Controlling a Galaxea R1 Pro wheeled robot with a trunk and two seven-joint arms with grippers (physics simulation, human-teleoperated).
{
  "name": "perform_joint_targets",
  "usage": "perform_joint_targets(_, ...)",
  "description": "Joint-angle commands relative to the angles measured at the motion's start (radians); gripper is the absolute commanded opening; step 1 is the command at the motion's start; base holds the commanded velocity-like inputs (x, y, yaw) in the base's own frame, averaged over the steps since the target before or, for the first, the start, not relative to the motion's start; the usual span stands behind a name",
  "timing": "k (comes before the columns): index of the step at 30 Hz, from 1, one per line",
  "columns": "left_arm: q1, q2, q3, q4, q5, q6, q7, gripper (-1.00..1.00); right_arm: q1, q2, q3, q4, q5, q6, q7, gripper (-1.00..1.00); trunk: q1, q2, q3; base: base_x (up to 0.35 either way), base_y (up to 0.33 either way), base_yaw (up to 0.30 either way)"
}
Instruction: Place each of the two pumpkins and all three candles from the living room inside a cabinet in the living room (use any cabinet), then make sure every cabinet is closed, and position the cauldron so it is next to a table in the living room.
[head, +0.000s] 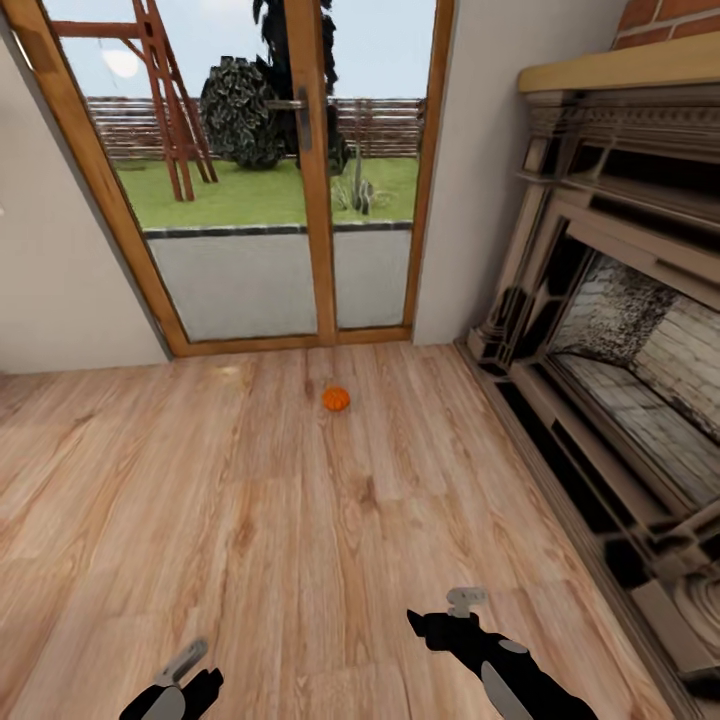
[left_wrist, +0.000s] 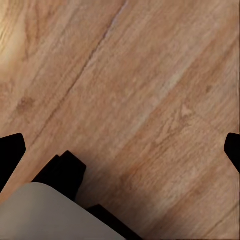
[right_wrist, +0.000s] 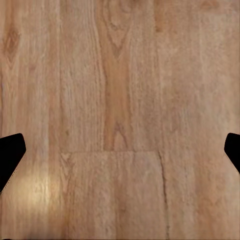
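One small orange pumpkin (head: 336, 398) sits alone on the wooden floor, a short way in front of the glass patio door. Both arms hang low at the near edge of the head view, far short of the pumpkin. My left gripper (head: 190, 682) is at the lower left and my right gripper (head: 440, 628) at the lower right. In the left wrist view the left gripper (left_wrist: 120, 150) is open over bare planks, its black fingertips (left_wrist: 11, 150) at the frame's sides. The right gripper (right_wrist: 120, 150) is likewise open over bare floor. The candles, cabinet, cauldron and table are out of view.
A wood-framed glass door (head: 300, 170) to the garden closes the far side. A large carved fireplace (head: 620, 330) runs along the right. A pale wall (head: 50, 270) stands at the left. Part of my own grey and black body (left_wrist: 55, 210) sits under the left gripper.
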Motion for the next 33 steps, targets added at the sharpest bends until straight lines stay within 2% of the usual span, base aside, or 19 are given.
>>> perform_joint_targets(1,0.000,0.001,-0.006,-0.002,0.005,0.001,0.008,1.00,-0.001,-0.001,0.003,-0.001,-0.007,0.003,-0.001,1.00,0.001,0.000,-0.001,0.336,0.007,0.003)
perform_joint_targets(18,0.000,-0.001,-0.006,-0.001,0.005,0.001,0.008,1.00,-0.001,0.000,0.003,-0.001,-0.007,0.003,-0.001,1.00,0.001,0.000,-0.001,0.338,0.005,0.000)
perform_joint_targets(28,0.000,-0.001,-0.006,-0.001,0.005,0.001,0.008,1.00,-0.001,-0.001,0.003,-0.001,-0.009,0.003,-0.001,1.00,0.001,0.000,-0.001,0.320,0.111,0.000)
perform_joint_targets(33,0.000,-0.001,-0.006,-0.001,0.005,0.001,0.008,1.00,-0.001,-0.001,0.003,-0.001,-0.009,0.003,-0.001,1.00,0.001,0.000,-0.001,0.138,0.132,0.000)
